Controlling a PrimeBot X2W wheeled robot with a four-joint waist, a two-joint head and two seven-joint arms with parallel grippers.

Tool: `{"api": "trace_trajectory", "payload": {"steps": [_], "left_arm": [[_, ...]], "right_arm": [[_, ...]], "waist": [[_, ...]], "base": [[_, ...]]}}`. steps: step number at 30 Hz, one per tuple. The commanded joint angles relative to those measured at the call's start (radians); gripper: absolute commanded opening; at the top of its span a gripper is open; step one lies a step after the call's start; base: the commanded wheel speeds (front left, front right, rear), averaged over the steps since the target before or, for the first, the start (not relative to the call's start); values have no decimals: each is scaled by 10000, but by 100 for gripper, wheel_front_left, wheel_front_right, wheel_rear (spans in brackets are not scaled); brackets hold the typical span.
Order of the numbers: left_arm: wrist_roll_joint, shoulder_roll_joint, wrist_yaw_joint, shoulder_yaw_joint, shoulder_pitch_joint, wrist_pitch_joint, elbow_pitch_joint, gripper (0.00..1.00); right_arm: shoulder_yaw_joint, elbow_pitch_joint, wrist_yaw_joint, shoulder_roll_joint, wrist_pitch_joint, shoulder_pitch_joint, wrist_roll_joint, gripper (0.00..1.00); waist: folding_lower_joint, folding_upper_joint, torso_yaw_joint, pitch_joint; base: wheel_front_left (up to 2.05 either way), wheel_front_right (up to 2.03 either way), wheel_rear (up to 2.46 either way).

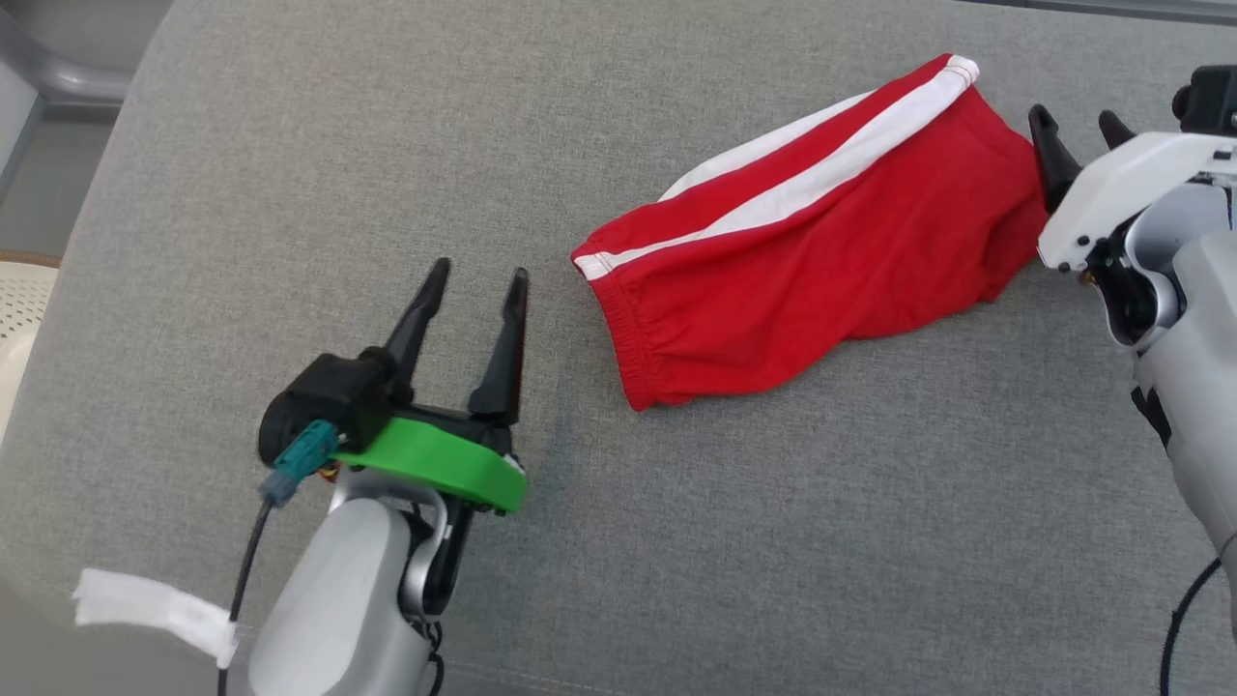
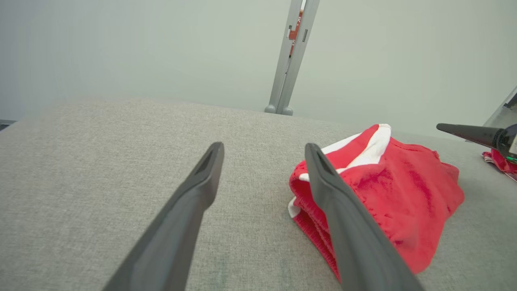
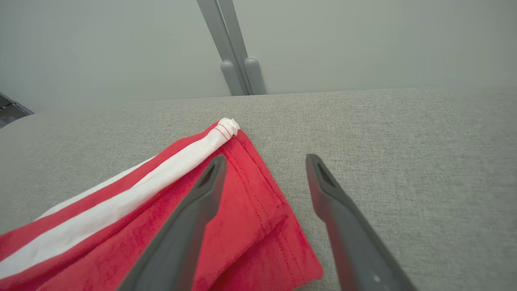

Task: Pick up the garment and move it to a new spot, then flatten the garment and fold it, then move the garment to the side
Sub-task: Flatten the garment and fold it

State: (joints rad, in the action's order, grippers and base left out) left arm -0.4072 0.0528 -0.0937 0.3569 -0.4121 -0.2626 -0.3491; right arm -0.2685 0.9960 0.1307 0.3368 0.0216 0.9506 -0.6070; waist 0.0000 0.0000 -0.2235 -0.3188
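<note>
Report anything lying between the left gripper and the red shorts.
Nothing visible does. The left gripper, jaws open, sits to the left of the red shorts, near their waistband end, with bare grey cushion between them. The right gripper is open at the other end.

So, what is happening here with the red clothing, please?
A two-armed robot is working on red shorts with white stripes, which lie folded over on a grey cushion. Neither arm holds them: the left gripper is open beside the waistband, apart from it, and the right gripper is open at the leg end.
</note>
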Motion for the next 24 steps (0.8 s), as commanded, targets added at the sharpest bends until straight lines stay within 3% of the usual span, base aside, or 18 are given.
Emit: {"api": "trace_trajectory", "payload": {"steps": [1, 11, 21, 23, 24], "left_arm": [[252, 61, 94, -372, 273, -27, 251, 100], [1259, -8, 215, -2478, 1558, -15, 1655, 100], [1269, -18, 245, -2583, 1849, -13, 1865, 100], [1239, -18, 285, -2537, 1854, -13, 1862, 100], [1230, -18, 303, -2515, 1858, -13, 1856, 100]], "right_arm": [[-160, -16, -4, 169, -16, -245, -95, 100], [-943, 381, -4, 499, -169, -564, -599, 100], [-1421, 1171, -4, 376, -603, -304, -921, 100], [-1516, 1253, -4, 329, -716, -320, -1003, 35], [-1550, 1263, -4, 326, -736, -304, -1019, 9]], "waist": [[0, 0, 15, 82], [0, 0, -70, -56], [0, 0, -306, -188], [0, 0, -326, -189], [0, 0, -331, -190]], "base": [[0, 0, 0], [0, 0, 0], [0, 0, 0], [0, 0, 0], [0, 0, 0]]}}
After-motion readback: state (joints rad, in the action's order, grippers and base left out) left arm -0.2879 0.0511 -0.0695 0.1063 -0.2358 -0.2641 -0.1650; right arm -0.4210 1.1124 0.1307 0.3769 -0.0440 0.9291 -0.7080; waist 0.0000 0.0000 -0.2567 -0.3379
